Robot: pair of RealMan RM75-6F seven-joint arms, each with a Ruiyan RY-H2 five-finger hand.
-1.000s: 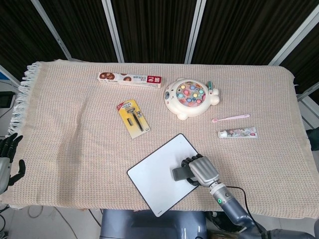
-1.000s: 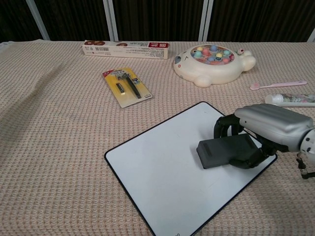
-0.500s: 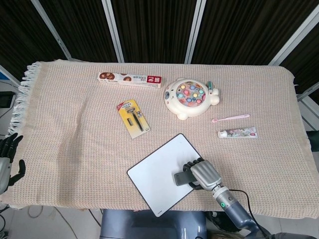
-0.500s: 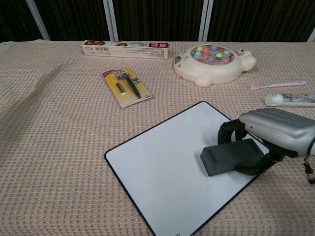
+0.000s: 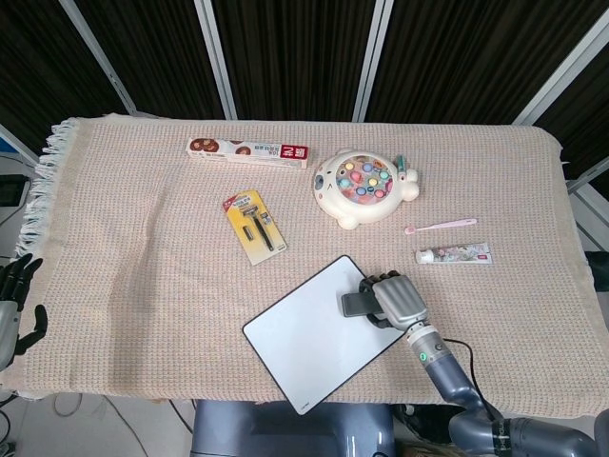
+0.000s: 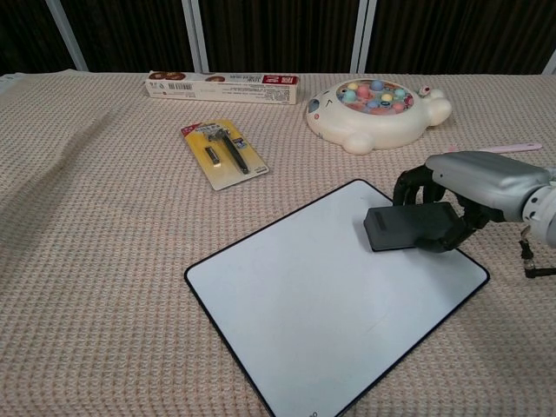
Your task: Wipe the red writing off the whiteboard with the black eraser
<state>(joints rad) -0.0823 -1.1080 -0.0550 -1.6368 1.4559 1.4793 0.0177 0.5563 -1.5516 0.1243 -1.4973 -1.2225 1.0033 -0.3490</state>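
Right hand (image 6: 473, 187) curled around black eraser (image 6: 410, 226), pressed on whiteboard (image 6: 304, 304); left hand (image 5: 17, 305) loosely open

The whiteboard (image 6: 321, 304) lay clean at lower centre; I held the black eraser (image 6: 407, 227) flat on its right corner.

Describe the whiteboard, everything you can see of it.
The whiteboard is a flat white rectangle with a thin dark border and rounded corners, lying turned at an angle on the beige cloth near the table's front edge. Its surface looks smooth and shows no red writing. The right hand holds the eraser at the board's far right corner. Nothing else touches it.
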